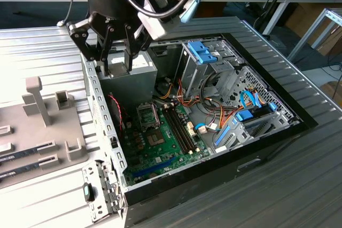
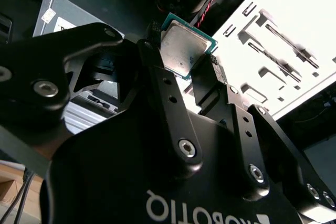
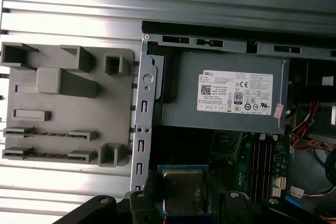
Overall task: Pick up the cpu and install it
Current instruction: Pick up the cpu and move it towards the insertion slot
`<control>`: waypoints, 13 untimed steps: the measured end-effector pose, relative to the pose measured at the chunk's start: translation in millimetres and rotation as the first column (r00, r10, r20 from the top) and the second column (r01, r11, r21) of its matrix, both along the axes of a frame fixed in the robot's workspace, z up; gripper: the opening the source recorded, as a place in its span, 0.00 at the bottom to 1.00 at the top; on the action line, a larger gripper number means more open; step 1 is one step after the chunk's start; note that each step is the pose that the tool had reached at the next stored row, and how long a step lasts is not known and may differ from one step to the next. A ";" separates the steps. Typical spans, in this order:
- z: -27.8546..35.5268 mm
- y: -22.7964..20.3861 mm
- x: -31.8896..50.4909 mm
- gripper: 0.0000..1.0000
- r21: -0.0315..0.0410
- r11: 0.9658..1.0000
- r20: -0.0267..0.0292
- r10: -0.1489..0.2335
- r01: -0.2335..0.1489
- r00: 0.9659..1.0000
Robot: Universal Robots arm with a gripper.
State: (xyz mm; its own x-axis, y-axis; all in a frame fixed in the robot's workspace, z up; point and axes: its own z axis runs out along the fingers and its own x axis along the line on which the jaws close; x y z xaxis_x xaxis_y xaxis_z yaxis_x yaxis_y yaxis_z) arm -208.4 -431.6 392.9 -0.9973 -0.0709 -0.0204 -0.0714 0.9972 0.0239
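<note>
The cpu [image 2: 184, 45] is a thin square chip with a silvery metal top and a green rim. It sits clamped between the two black fingers of my gripper [image 2: 182, 60], which is shut on it. In the first wrist view the cpu [image 3: 182, 190] hangs in the gripper [image 3: 185, 199] over the motherboard's edge, just inside the case wall. In the exterior view the gripper [image 1: 118, 60] hovers above the grey power supply [image 1: 133, 81] at the back corner of the open computer case. The silvery socket frame [image 1: 147, 115] lies on the green motherboard, below and nearer the camera.
A grey parts fixture [image 3: 63, 103] lies on the ribbed table outside the case, also seen as the fixture [image 1: 45, 126] at the exterior view's left. The perforated case wall [image 1: 101, 116] stands between them. Drive cages [image 1: 214, 62], bundled cables [image 1: 214, 116] and memory slots [image 1: 179, 129] crowd the case.
</note>
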 end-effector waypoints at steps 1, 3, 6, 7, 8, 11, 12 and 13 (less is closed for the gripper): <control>-0.3 -0.3 0.0 0.47 0.000 1.000 0.000 0.000 0.000 1.000; -0.8 -0.7 0.1 0.47 0.000 1.000 0.000 0.000 0.000 1.000; -1.5 -1.3 0.3 0.47 0.000 1.000 0.000 0.000 0.000 1.000; -1.9 -1.6 0.3 0.47 0.000 1.000 0.000 0.000 0.000 1.000; -2.1 -1.8 0.3 0.47 0.000 1.000 0.000 0.000 0.000 1.000; -3.4 -2.7 0.6 0.47 0.000 1.000 0.000 0.000 0.000 1.000; -3.6 -2.9 0.7 0.47 0.000 1.000 0.000 0.000 0.000 1.000; -4.0 -3.2 0.8 0.47 0.000 1.000 0.000 0.000 0.000 1.000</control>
State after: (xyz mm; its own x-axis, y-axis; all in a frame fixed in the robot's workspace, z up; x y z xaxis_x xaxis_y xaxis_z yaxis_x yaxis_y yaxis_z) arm -207.6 -434.7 388.9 -0.9973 -0.0709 -0.0204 -0.0714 0.9972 0.0239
